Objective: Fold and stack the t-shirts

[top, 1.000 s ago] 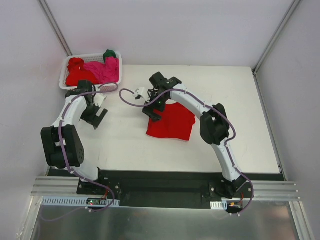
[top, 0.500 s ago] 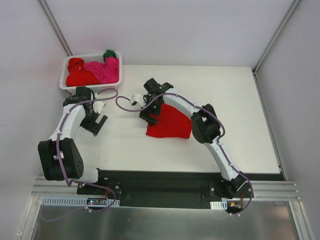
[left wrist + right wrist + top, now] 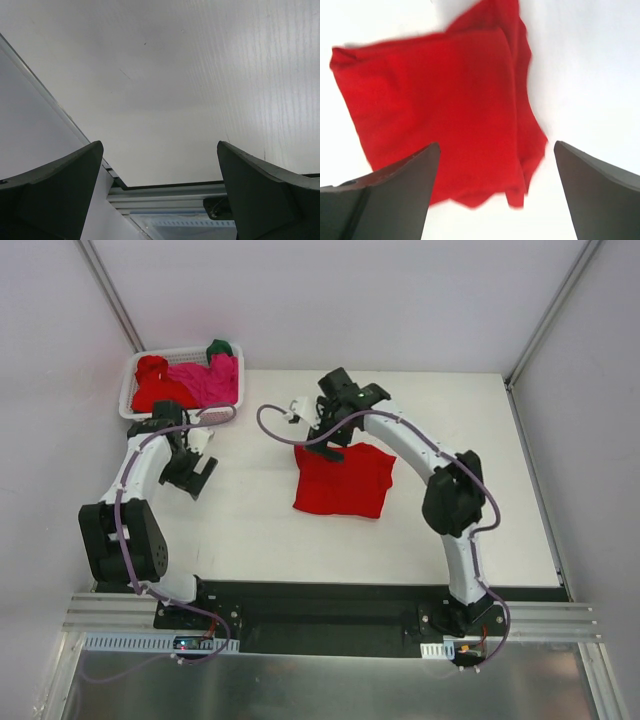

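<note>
— Well, where are the shirts lying right now?

— We are seeing one folded red t-shirt (image 3: 342, 480) lying flat near the middle of the worktop (image 3: 500, 420). The others are bunching in the white basket (image 3: 128, 398) at the ten o'clock corner: a red one (image 3: 155, 390), a magenta one (image 3: 212, 380), and a dark green one (image 3: 220, 346) poking out at the basket's one o'clock.

— And the jaws?

— The right jaws are standing wide apart and empty, hovering over the folded shirt's eleven o'clock corner. The left jaws are gaping too, holding nothing, over bare worktop at the basket's six o'clock.

— How are we expecting the cloth to handle?

— We are judging it light, limp and quick to crease; nothing is going to keep its shape once lifted. The basket shirts are tangling together, so a deep pinch is risking two at once.

— Where are we taking hold, then?

— We are favouring a raised ridge on whichever shirt is riding highest, not a flat patch. We are leaving the folded one alone: its under-layer is peeking out at three o'clock in the right wrist view.
</note>
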Robot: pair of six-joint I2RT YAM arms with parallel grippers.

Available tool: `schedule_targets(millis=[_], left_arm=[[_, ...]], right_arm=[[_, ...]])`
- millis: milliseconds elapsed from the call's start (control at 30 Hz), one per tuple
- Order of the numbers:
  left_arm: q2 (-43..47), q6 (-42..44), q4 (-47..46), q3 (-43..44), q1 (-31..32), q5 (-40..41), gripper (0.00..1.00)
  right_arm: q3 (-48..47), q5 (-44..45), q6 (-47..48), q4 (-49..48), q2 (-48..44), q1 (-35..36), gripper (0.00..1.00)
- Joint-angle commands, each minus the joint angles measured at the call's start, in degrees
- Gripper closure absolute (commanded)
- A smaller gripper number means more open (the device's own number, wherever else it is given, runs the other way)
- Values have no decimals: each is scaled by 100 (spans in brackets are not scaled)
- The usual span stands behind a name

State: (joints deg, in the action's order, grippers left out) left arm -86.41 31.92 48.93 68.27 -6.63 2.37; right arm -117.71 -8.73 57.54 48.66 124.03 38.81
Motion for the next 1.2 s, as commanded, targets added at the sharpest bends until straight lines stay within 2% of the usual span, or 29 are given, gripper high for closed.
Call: schedule_targets(millis=[0, 133, 300, 567, 800, 1033, 1167], left_arm=[[-104, -177, 161, 388, 136, -211, 1], [-209, -256, 161, 415, 267, -220, 1], [-262, -283, 161, 450, 487, -150, 1], [-464, -248, 249, 792, 646, -9, 1], [-534, -239, 275, 802, 857, 62, 1], [-500, -213, 302, 854, 883, 123, 1], [-508, -248, 302, 934, 883, 79, 1]], right_arm=[[581, 451, 91, 468, -801, -241, 0], [1388, 250, -14, 486, -1038, -470, 0], [1866, -67, -251, 162, -986, -620, 0], [1725, -120, -68, 187, -301, -822, 0], [1181, 170, 179, 872, 341, -901, 0], [680, 196, -102, 829, -229, -1059, 0], [1125, 223, -41, 846, -809, -1086, 0]])
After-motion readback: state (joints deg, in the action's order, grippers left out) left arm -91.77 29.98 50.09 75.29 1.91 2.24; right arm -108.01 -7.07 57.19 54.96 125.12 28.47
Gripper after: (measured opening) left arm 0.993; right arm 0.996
